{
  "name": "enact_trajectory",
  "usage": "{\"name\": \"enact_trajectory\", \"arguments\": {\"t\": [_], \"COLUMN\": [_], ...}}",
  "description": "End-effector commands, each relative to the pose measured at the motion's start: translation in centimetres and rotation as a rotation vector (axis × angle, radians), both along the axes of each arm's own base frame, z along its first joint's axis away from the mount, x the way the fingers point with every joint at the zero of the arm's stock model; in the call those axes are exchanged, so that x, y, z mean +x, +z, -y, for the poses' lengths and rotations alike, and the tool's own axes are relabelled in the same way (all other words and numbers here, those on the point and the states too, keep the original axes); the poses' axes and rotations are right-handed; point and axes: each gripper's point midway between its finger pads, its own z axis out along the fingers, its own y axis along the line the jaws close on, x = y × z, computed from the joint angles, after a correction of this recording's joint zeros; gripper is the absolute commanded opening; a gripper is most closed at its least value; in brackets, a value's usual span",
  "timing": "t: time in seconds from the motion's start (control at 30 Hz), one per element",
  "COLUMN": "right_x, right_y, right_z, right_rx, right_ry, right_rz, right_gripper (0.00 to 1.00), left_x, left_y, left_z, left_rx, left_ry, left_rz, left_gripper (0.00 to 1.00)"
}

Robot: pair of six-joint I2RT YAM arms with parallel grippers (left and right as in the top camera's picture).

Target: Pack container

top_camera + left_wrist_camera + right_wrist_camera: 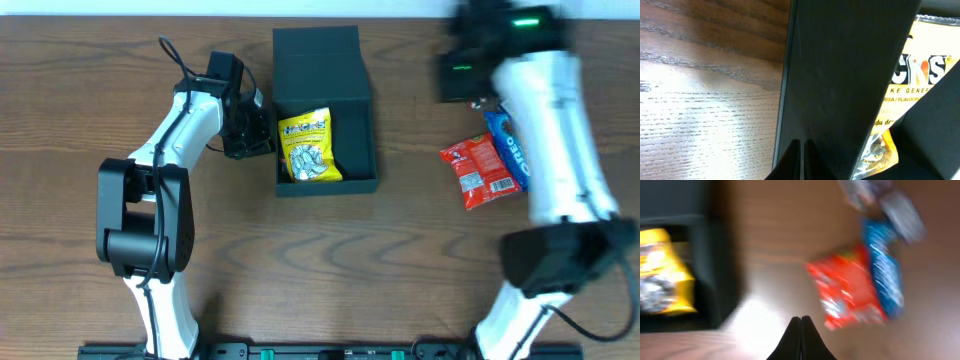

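The container, a dark teal box, stands at mid-table with its lid flipped open toward the back. A yellow snack packet lies inside it. My left gripper is shut and empty, its tips right against the container's left outer wall; the yellow packet shows past that wall. My right gripper is shut and empty, hovering above bare table between the container and a red packet with a blue packet beside it. That view is motion-blurred.
The red packet and blue packet lie on the wooden table right of the container, partly under my right arm. A blurred silvery packet lies beyond them. The left arm's elbow stands at front left.
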Motion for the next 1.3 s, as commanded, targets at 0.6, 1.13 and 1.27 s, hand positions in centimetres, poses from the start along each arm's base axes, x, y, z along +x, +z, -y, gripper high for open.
{"name": "enact_trajectory", "arguments": {"t": [0.6, 1.13, 1.27], "right_x": [-16.1, -10.1, -9.4], "right_y": [-17.5, -18.4, -19.1], "right_z": [7.6, 9.7, 10.0], "right_rx": [0.309, 0.420, 0.430], "right_ry": [-0.410, -0.596, -0.632], "right_rz": [-0.272, 0.018, 0.025], "right_gripper": [0.10, 0.79, 0.80], "left_x": [0.2, 0.2, 0.2], "left_y": [-0.7, -0.7, -0.7], "left_z": [-1.0, -1.0, -1.0], "left_rx": [0.003, 0.003, 0.003], "left_ry": [0.024, 0.020, 0.020], "left_rz": [-0.015, -0.014, -0.014], "left_gripper": [0.06, 0.06, 0.06]}}
